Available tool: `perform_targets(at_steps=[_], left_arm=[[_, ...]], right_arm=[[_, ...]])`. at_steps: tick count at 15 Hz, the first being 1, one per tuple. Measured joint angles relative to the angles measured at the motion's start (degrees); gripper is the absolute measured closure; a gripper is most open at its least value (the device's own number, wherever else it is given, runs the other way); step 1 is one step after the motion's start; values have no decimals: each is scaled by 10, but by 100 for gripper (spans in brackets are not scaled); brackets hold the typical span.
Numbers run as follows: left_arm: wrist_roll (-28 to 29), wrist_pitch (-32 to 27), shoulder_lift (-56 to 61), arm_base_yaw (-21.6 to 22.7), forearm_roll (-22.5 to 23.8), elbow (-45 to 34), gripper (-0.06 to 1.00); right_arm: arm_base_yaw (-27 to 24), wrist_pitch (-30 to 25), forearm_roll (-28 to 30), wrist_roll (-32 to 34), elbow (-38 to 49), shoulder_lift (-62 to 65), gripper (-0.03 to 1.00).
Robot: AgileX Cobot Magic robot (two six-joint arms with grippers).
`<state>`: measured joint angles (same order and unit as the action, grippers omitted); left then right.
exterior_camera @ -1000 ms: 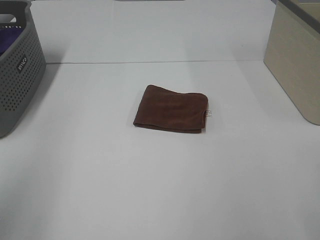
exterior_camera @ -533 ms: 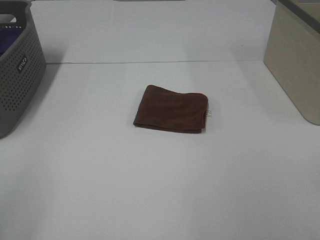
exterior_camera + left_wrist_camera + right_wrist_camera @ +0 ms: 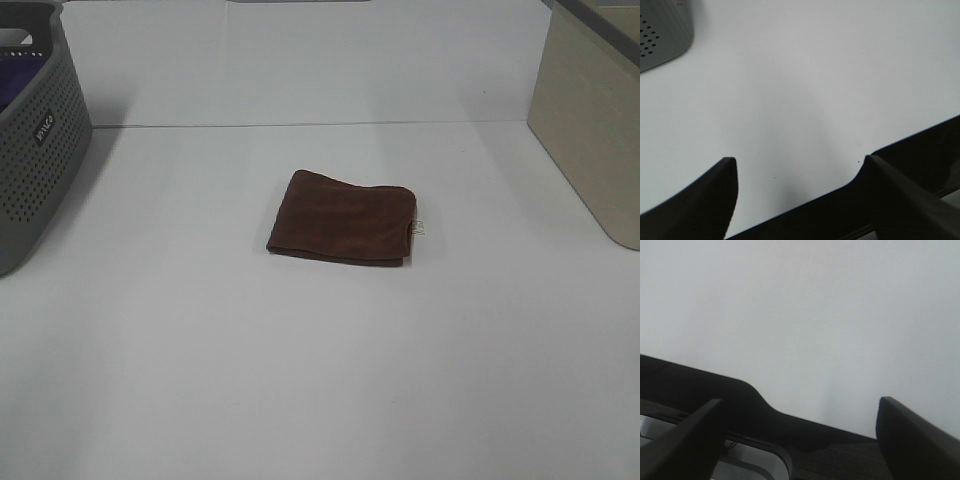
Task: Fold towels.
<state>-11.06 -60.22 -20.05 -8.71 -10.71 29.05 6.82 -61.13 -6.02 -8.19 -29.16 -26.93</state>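
The towel [image 3: 343,218], a dark reddish-brown cloth, lies folded into a small rectangle at the middle of the white table [image 3: 300,380]. Its small white tag [image 3: 419,228] sticks out at the right edge. Neither arm shows in the exterior high view. In the left wrist view my left gripper [image 3: 799,160] is open and empty, its dark fingers [image 3: 700,200] wide apart over bare table near the table's edge. In the right wrist view my right gripper [image 3: 800,401] is also open and empty over bare table. The towel shows in neither wrist view.
A grey perforated basket [image 3: 35,150] with something purple inside stands at the far left; a corner of it shows in the left wrist view [image 3: 660,30]. A beige box [image 3: 590,110] stands at the far right. The table's dark front edge [image 3: 805,435] runs under both grippers.
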Motion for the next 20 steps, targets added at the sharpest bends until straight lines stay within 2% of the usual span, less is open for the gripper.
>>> perform_targets(at_steps=[11, 13, 15, 18, 20], left_arm=[[-2, -1, 20, 4, -1, 0, 27], [-2, -1, 82, 38, -1, 0, 27], [-2, -1, 186, 79, -1, 0, 27], [-2, -2, 203, 80, -1, 0, 27], [-2, -2, 203, 80, -1, 0, 27]], right_arm=[[0, 0, -10, 4, 0, 2, 19], [-13, 1, -15, 4, 0, 43, 19], [-68, 3, -17, 4, 1, 168, 19], [-95, 2, -21, 4, 1, 264, 19], [-96, 1, -30, 4, 2, 272, 19]])
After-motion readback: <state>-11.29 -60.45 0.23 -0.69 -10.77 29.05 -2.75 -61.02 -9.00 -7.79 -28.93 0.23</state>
